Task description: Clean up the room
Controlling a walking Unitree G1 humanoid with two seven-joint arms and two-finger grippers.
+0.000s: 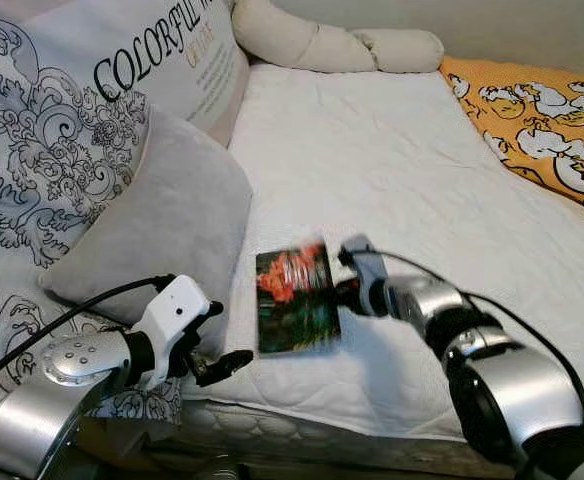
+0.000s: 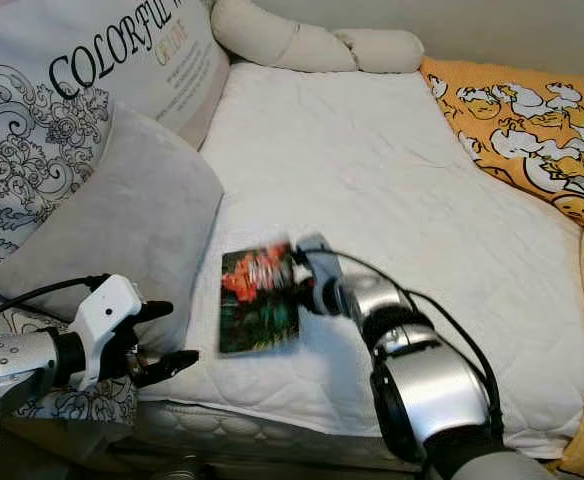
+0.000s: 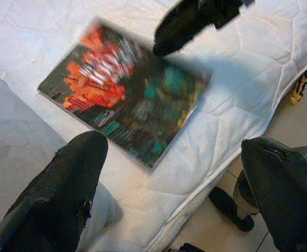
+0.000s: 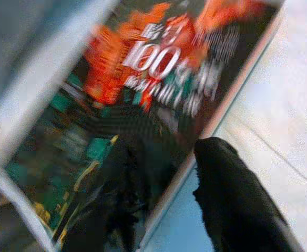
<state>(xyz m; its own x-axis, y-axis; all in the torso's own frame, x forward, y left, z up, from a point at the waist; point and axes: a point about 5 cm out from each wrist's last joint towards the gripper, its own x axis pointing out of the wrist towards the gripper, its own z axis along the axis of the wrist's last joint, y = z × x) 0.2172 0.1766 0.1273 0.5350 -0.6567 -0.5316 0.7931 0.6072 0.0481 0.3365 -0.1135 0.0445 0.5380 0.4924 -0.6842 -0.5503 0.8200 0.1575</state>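
A dark book (image 1: pixel 294 300) with an orange and red cover lies near the front edge of the white mattress (image 1: pixel 402 170), blurred. My right gripper (image 1: pixel 344 290) is shut on the book's right edge: in the right wrist view one black finger lies on the book's cover (image 4: pixel 143 79) and the other finger (image 4: pixel 232 205) sits just past its edge. My left gripper (image 1: pixel 230 335) hovers open at the mattress edge, just left of the book, with nothing between its fingers. The left wrist view shows the book (image 3: pixel 122 89) beyond the spread left fingers (image 3: pixel 64 184).
A grey pillow (image 1: pixel 152 220) leans beside the book on its left, with a large patterned pillow (image 1: pixel 62 110) behind it. A cream bolster (image 1: pixel 332 45) lies at the bed's head. An orange patterned blanket (image 1: pixel 542 120) covers the right side. Tiled floor (image 3: pixel 216 231) lies below the mattress edge.
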